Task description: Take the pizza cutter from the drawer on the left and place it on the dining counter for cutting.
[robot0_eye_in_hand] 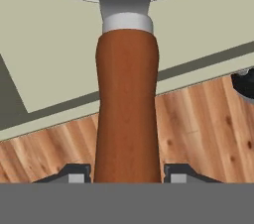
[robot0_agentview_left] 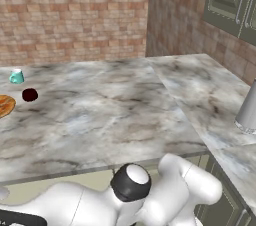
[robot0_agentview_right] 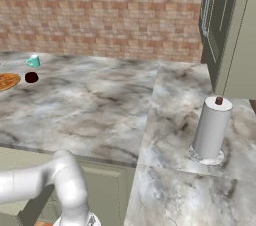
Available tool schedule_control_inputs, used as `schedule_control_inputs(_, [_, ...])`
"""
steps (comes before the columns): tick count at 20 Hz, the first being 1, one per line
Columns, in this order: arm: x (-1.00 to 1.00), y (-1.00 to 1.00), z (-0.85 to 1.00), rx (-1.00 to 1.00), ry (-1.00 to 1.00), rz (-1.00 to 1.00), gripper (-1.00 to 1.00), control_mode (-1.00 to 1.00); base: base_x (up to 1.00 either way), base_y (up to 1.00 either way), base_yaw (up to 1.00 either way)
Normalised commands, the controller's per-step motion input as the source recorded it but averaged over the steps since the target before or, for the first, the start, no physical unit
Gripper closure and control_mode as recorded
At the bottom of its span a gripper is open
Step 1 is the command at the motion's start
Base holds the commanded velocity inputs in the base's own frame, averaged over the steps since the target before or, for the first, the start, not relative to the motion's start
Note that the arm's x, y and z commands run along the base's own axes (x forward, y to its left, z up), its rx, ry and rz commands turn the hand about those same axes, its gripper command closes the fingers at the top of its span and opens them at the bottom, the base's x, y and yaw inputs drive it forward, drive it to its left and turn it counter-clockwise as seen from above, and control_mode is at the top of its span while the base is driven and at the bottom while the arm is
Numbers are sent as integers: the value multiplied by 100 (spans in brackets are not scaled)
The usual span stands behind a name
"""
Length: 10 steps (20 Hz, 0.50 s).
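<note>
In the hand view my gripper point(robot0_eye_in_hand: 127, 174) is shut on the pizza cutter point(robot0_eye_in_hand: 127, 114). Its reddish-brown handle runs up between the two finger tips point(robot0_eye_in_hand: 74, 173) to a silvery collar and a pale round blade at the top edge. Behind the cutter lies the drawer's point(robot0_eye_in_hand: 49, 44) pale beige-green inside, with its rim crossing the view and wooden floor below it. The dining counter point(robot0_agentview_left: 100, 115), grey-white veined marble, spreads ahead in the left base view and in the right base view point(robot0_agentview_right: 90, 105). My arm bends down below the counter's front edge.
On the counter's far left stand a teal cup point(robot0_agentview_left: 16, 76), a dark red ball point(robot0_agentview_left: 30, 94) and a pizza point(robot0_agentview_left: 4, 105). A paper towel roll point(robot0_agentview_right: 211, 129) stands on the right wing. Green wall cabinets point(robot0_agentview_right: 220, 25) hang at the right against brick walls.
</note>
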Motion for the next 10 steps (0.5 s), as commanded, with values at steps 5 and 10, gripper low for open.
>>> schedule_control_inputs(5, [0, -24, 92, 0, -1, 0, 100, -100, 0, 0, 0])
schedule_control_inputs(10, [4, -45, 69, -1, -1, 0, 100, -100, 0, 0, 0])
